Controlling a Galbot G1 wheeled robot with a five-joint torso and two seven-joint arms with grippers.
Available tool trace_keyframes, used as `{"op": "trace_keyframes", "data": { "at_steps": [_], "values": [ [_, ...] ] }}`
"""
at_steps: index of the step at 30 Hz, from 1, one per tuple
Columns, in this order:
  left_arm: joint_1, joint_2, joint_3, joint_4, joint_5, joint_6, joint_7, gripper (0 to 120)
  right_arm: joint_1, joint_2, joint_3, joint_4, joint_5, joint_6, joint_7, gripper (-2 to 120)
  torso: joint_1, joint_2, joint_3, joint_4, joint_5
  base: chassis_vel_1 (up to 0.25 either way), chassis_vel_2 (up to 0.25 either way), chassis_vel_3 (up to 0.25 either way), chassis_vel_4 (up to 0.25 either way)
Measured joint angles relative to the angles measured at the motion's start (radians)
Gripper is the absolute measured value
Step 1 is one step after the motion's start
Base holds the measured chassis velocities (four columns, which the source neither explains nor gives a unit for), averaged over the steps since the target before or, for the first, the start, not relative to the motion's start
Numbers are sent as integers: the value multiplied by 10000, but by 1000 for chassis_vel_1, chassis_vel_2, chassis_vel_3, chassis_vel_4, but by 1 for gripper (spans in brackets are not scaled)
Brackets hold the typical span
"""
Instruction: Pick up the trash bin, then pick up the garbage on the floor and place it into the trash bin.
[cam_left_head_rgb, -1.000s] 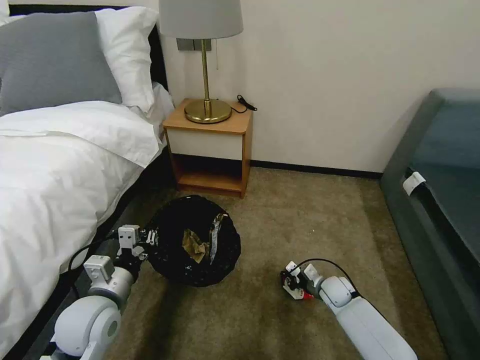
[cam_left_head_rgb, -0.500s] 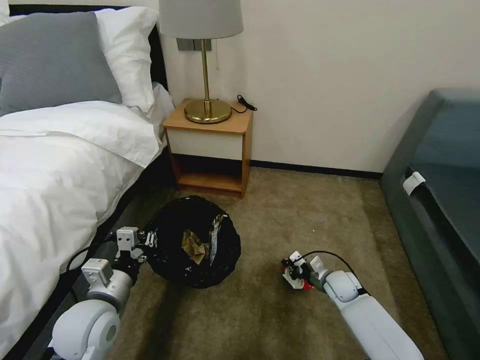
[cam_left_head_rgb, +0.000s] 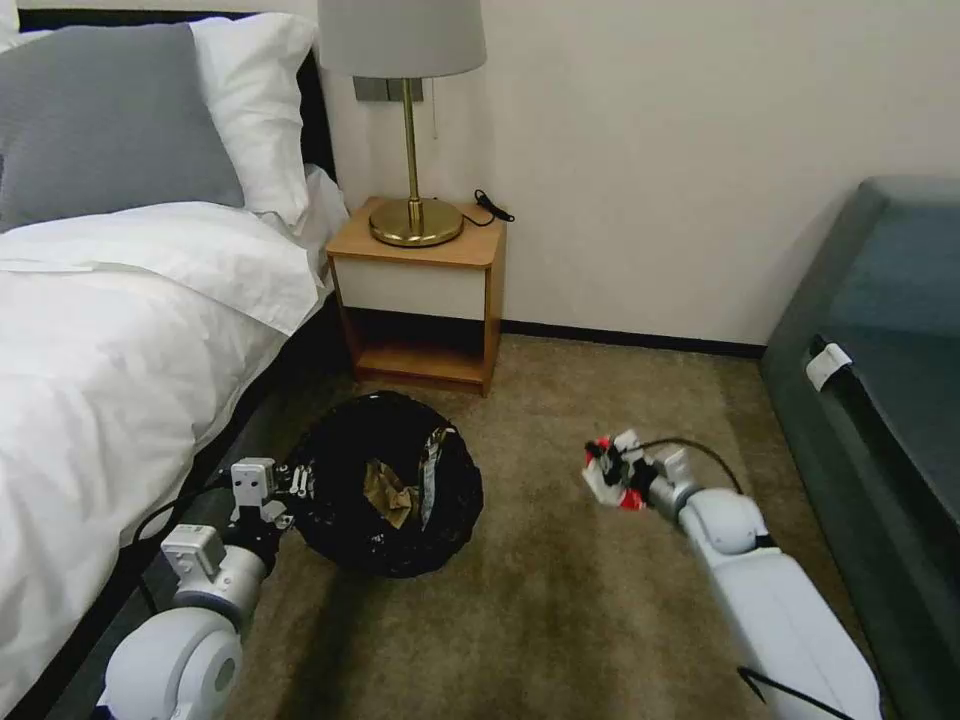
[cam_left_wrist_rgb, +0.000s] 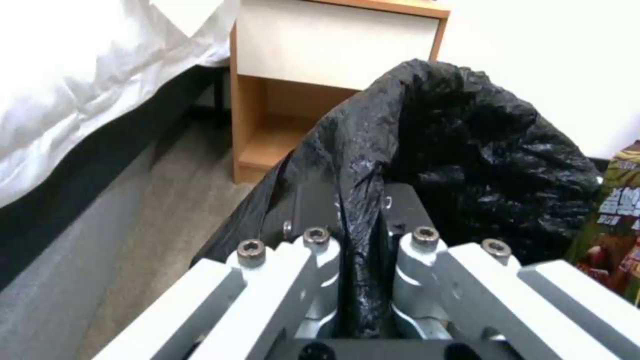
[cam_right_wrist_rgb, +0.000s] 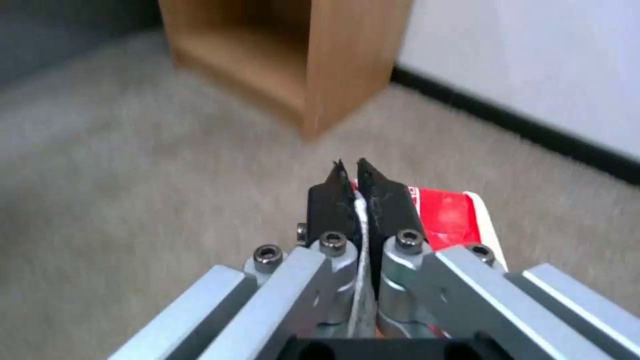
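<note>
The trash bin (cam_left_head_rgb: 395, 485), covered by its crinkly black bag, is held up off the floor beside the bed, in front of the nightstand. My left gripper (cam_left_head_rgb: 290, 480) is shut on the bag-lined rim (cam_left_wrist_rgb: 363, 210) at the bin's left side. Inside lie a crumpled brown paper bag (cam_left_head_rgb: 388, 492) and a shiny flat wrapper (cam_left_head_rgb: 430, 470); a printed wrapper (cam_left_wrist_rgb: 617, 210) shows past the rim in the left wrist view. My right gripper (cam_left_head_rgb: 605, 470) is shut on the garbage, a red-and-white crushed packet (cam_right_wrist_rgb: 450, 215), held above the carpet to the right of the bin.
A white bed (cam_left_head_rgb: 110, 330) runs along the left. A wooden nightstand (cam_left_head_rgb: 420, 300) with a brass lamp (cam_left_head_rgb: 412, 130) stands behind the bin. A dark sofa (cam_left_head_rgb: 880, 380) lines the right side. Open beige carpet (cam_left_head_rgb: 560, 610) lies between bin and sofa.
My right gripper has risen off the carpet with the red-and-white packet and moved away from me and slightly right. The left gripper and the bin have barely shifted.
</note>
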Motion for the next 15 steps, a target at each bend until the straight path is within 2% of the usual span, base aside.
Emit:
{"op": "trace_keyframes", "data": {
  "at_steps": [6,8,15],
  "values": [
    [-91,-148,114,-32,70,0,-3,5,-163,-36,159,1307,1058,-161,-404,0,0,0,0,0,2,0,0,0,0],
    [-160,-262,216,-35,138,5,-9,5,-308,-39,45,2297,1964,-378,-509,0,0,0,0,0,-3,0,0,0,0],
    [-252,-412,415,9,264,44,-29,5,-321,229,-510,3810,3698,-826,-283,0,0,0,0,0,-1,0,0,0,0]
  ]
}}
